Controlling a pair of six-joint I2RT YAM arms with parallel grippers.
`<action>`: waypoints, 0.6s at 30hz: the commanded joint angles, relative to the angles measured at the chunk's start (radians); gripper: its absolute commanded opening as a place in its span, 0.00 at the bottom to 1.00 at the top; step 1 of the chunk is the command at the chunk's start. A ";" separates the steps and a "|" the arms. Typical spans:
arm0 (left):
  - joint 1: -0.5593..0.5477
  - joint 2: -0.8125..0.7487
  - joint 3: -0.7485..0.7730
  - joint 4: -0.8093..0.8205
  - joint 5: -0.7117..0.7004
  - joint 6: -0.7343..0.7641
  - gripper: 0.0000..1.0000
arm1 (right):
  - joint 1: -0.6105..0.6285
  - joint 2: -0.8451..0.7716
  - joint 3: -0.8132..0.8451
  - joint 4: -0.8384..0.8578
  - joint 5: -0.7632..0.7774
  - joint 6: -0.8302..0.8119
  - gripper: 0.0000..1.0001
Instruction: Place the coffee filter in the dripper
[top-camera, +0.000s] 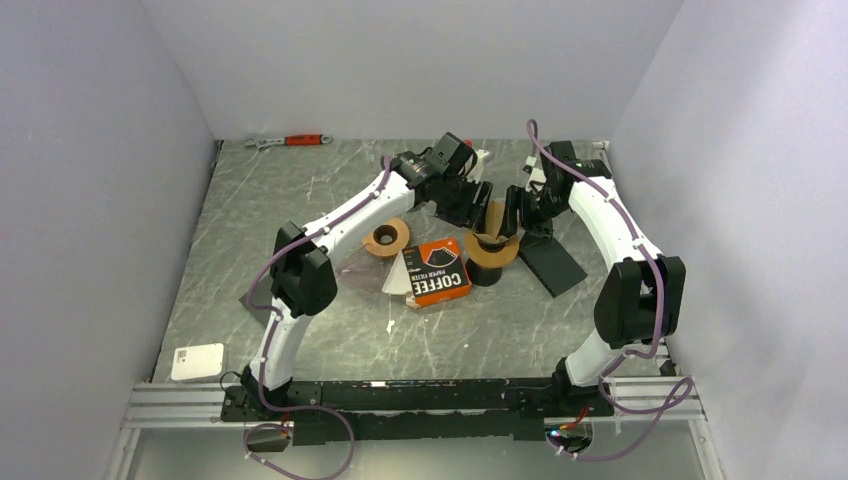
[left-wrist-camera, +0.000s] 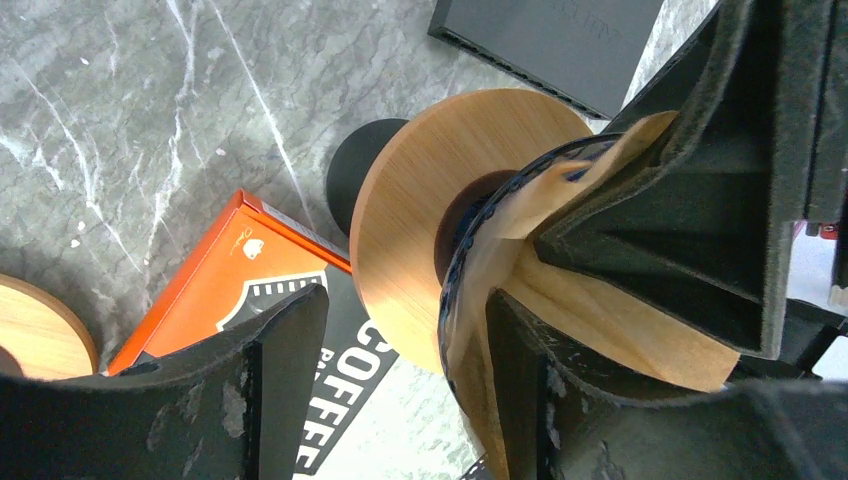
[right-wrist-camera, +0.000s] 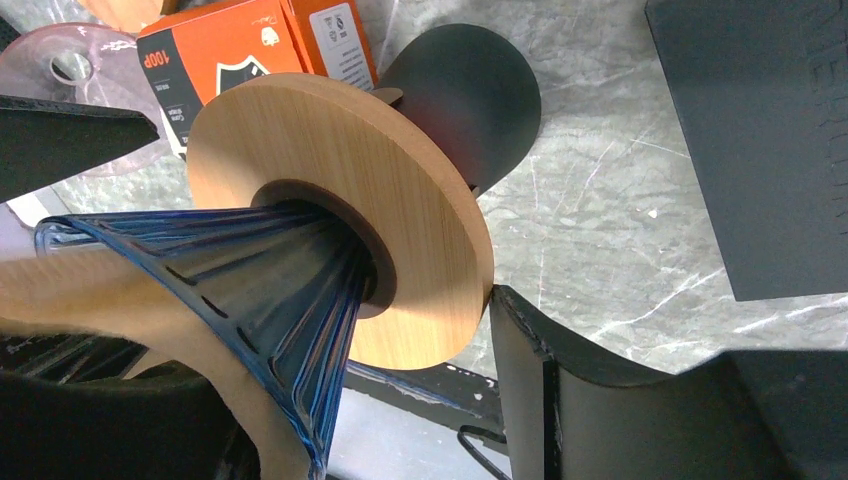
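Jaws of the left gripper (left-wrist-camera: 400, 330) stand well apart with the edge of the coffee filter (left-wrist-camera: 600, 310) and the dripper's rim between them. The right gripper (top-camera: 518, 212) is also parted, straddling the dripper (right-wrist-camera: 270, 270), but whether it pinches anything cannot be told. The tan filter sits in the dripper's blue ribbed cone, which rests in a wooden collar (right-wrist-camera: 330, 150) on a black cup (right-wrist-camera: 470, 90) beside an orange box (top-camera: 438, 270).

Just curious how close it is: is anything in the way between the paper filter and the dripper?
Nothing visible. The brown filter is already at the open mouth of the blue glass dripper; only the robot's own fingers crowd around it.
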 joint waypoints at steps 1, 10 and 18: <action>-0.006 0.000 0.016 0.007 0.015 0.020 0.66 | -0.004 -0.012 -0.021 0.014 0.011 -0.015 0.59; -0.006 -0.008 0.019 0.014 0.014 0.020 0.69 | -0.004 -0.022 0.012 -0.002 0.021 -0.023 0.61; -0.006 -0.061 0.040 0.039 -0.020 0.016 0.77 | -0.004 -0.026 0.123 -0.058 0.037 -0.020 0.68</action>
